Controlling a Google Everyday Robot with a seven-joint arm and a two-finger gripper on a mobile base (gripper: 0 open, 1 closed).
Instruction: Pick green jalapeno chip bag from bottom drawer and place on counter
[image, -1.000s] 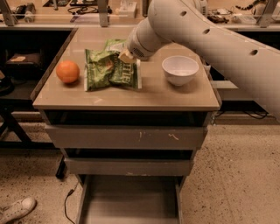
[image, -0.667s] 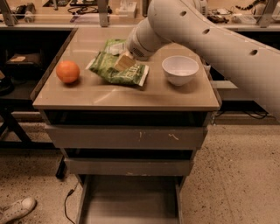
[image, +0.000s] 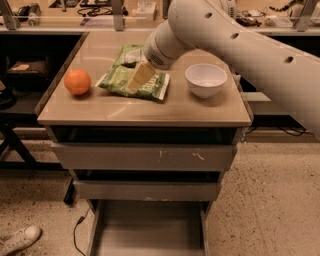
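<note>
A green chip bag (image: 116, 80) lies on the counter (image: 150, 107) between an orange (image: 77, 82) and a bowl (image: 205, 79). The gripper (image: 140, 77) sits over it; it is open and empty.

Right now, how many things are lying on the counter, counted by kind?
Green chip bags: 2, the green jalapeno chip bag in front and a second green bag behind it
Orange: 1
White bowl: 1
Total: 4 on the counter
The gripper is just above the front bag and is not counted.
</note>
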